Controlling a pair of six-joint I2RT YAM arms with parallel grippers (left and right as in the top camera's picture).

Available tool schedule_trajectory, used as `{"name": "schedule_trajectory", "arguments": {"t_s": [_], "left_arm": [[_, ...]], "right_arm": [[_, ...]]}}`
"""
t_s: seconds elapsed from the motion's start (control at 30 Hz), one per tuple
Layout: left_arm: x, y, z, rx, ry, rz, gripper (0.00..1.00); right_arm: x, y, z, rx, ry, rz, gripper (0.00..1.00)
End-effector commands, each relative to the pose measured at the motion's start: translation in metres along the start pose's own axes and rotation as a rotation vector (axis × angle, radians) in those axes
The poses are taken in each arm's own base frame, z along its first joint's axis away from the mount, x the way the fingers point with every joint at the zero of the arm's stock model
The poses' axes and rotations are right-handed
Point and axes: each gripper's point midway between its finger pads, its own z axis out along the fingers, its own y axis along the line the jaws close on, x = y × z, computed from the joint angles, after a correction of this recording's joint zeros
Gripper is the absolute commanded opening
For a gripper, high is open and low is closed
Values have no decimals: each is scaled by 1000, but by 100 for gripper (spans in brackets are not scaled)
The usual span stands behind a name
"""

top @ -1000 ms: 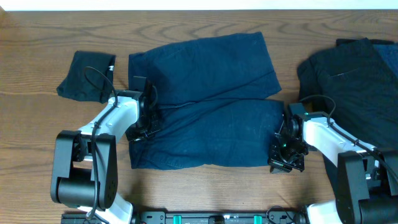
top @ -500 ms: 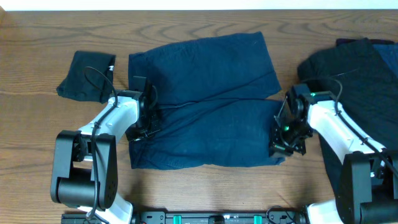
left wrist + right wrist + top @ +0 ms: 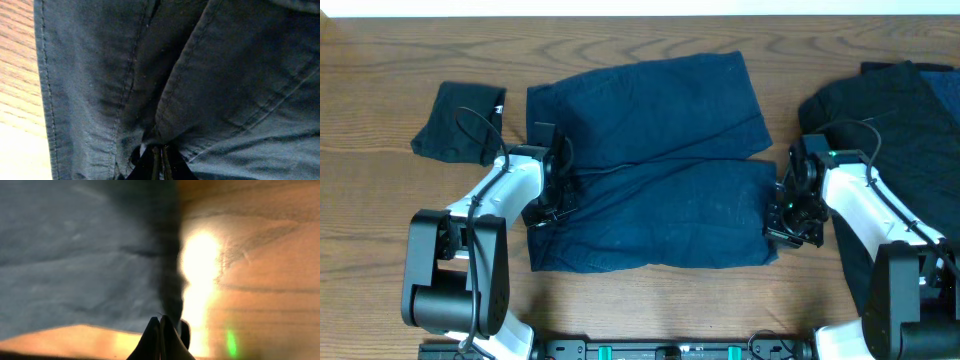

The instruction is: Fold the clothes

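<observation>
On desk (image 3: 380, 250), flat navy shorts (image 3: 660, 190), left gripper (image 3: 161, 152) jaws pinching them, right gripper (image 3: 160, 325) jaws pressed together at their edge

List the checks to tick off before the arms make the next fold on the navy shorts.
1. Left gripper pinching navy shorts at their left edge: ok, fabric puckers at the shut fingertips.
2. Right gripper holding the right hem: no; it is shut by the hem, with no fabric between the fingertips.
3. Shorts spread flat on the table: ok, light wrinkles only.
4. Small black garment apart from the shorts: ok.
5. Black pile at right apart from the shorts: ok, wood shows between.
</observation>
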Motion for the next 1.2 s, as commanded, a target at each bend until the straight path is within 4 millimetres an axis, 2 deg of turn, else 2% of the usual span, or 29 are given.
{"name": "schedule_trajectory", "arguments": {"t_s": [0.0, 0.1, 0.27, 0.4, 0.57, 0.63, 0.73, 0.87, 0.97, 1.03, 1.17], "left_arm": [[15, 10, 17, -45, 73, 4, 6], [15, 10, 17, -45, 72, 4, 6], [15, 10, 17, -45, 72, 3, 6], [15, 9, 17, -45, 72, 3, 6], [12, 7, 7, -34, 61, 5, 6], [7, 4, -5, -18, 31, 5, 6], [-2, -1, -37, 27, -50, 6, 6], [-7, -6, -94, 116, -210, 9, 7], [3, -1, -127, 163, -293, 10, 22], [17, 7, -143, 176, -314, 3, 44], [43, 22, -154, 169, -294, -20, 55]], "right_arm": [[8, -10, 15, 5, 22, 55, 1], [15, -12, 26, -8, 39, 58, 1], [20, -26, 38, 42, 38, 109, 1], [14, -37, 36, 82, 10, 129, 1], [3, -36, 21, 71, -10, 149, 2], [-4, -33, 12, 66, -24, 144, 3], [-16, -27, -1, 54, -57, 124, 8], [-24, -15, -12, 6, -74, 82, 17], [-14, -8, -12, -34, -32, 60, 22], [-6, -10, -12, -29, 1, 64, 24], [5, -12, -12, -16, 47, 68, 37]]}}
